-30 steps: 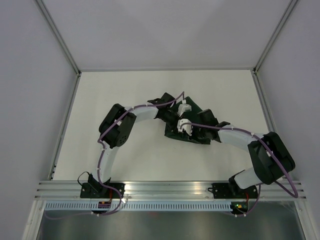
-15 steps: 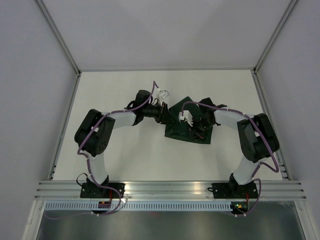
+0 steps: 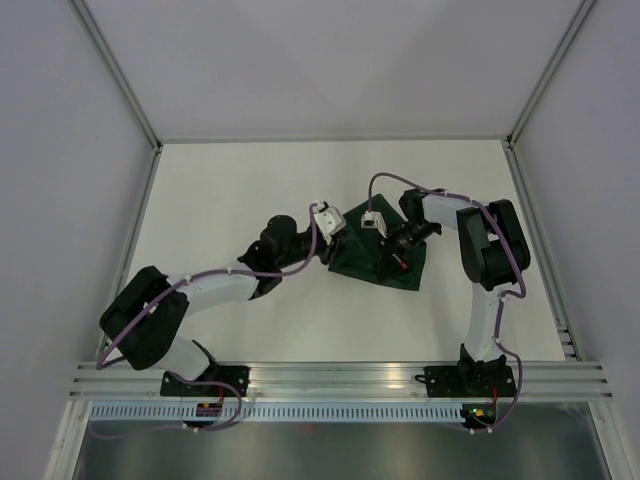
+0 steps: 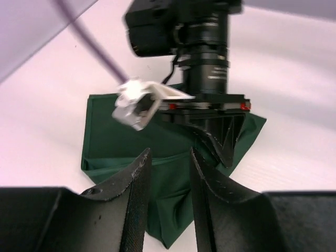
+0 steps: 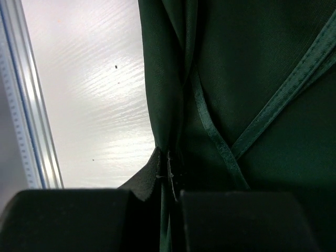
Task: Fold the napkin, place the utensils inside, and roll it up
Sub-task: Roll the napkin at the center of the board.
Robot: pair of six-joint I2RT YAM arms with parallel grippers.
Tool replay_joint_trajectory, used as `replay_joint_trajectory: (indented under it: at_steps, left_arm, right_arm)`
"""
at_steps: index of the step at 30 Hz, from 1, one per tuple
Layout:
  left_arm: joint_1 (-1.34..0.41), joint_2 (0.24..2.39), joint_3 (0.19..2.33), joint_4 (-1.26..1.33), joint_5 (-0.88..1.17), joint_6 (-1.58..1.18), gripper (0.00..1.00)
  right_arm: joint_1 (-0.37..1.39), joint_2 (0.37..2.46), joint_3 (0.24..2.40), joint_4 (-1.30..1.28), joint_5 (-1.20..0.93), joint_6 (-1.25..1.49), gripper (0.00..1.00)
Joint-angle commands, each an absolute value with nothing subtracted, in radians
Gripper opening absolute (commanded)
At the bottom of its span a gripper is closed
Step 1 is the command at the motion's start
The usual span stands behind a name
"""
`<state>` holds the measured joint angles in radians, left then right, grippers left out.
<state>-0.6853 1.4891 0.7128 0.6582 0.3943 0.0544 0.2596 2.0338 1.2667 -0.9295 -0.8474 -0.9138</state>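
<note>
Napkin (image 3: 358,264) lies bunched on white table (image 3: 230,185) between grey walls (image 3: 320,60), right jaws pinching its fold, left jaws slightly parted.

Overhead view: even, diffuse light. Shadows on the white table (image 3: 250,190) are soft and faint. The napkin (image 3: 355,265) reads dark green. Left wrist view: pinkish cast, slight blur, foreground soft. Right wrist view: glare on table, dark foreground unfocused.

No readable text, label, brand or number shows in any view.
</note>
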Motion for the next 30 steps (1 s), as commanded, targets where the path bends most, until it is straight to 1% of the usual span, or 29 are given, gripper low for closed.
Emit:
replay_joint_trajectory:
  at_steps: [1,2,7,11,13,14,17,21,26,30]
  left_arm:
    - [-0.827,1.502,0.71,0.654,0.127,0.455,0.41]
    - [-0.88,1.52,0.716,0.65,0.098,0.541,0.42]
    - [-0.981,1.653,0.752,0.65,0.017,0.696,0.45]
    - [-1.032,1.738,0.758,0.655,0.003,0.849,0.51]
    - [-1.051,1.761,0.746,0.69,-0.021,0.886,0.54]
    - [-1.052,1.778,0.739,0.709,-0.018,0.911,0.57]
    - [-1.057,1.805,0.738,0.724,-0.005,0.942,0.61]
    - [-1.061,1.831,0.744,0.687,0.044,0.982,0.61]
    - [-1.06,1.845,0.761,0.651,0.08,0.963,0.61]
    - [-1.062,1.87,0.785,0.62,0.094,0.956,0.57]
  right_arm:
    - [0.255,2.141,1.287,-0.965,-0.802,-0.991,0.02]
    - [0.252,2.152,1.295,-0.98,-0.805,-0.991,0.02]
    - [0.235,2.198,1.331,-1.015,-0.815,-0.999,0.01]
    - [0.226,2.206,1.335,-1.014,-0.801,-0.988,0.01]
    - [0.219,2.212,1.338,-1.011,-0.795,-0.985,0.01]
    - [0.216,2.215,1.339,-1.017,-0.795,-0.991,0.01]
    - [0.207,2.226,1.344,-1.028,-0.792,-0.997,0.01]
    - [0.198,2.246,1.367,-1.052,-0.802,-1.008,0.01]
    - [0.193,2.26,1.385,-1.074,-0.805,-1.014,0.01]
    - [0.19,2.26,1.382,-1.077,-0.801,-1.02,0.01]
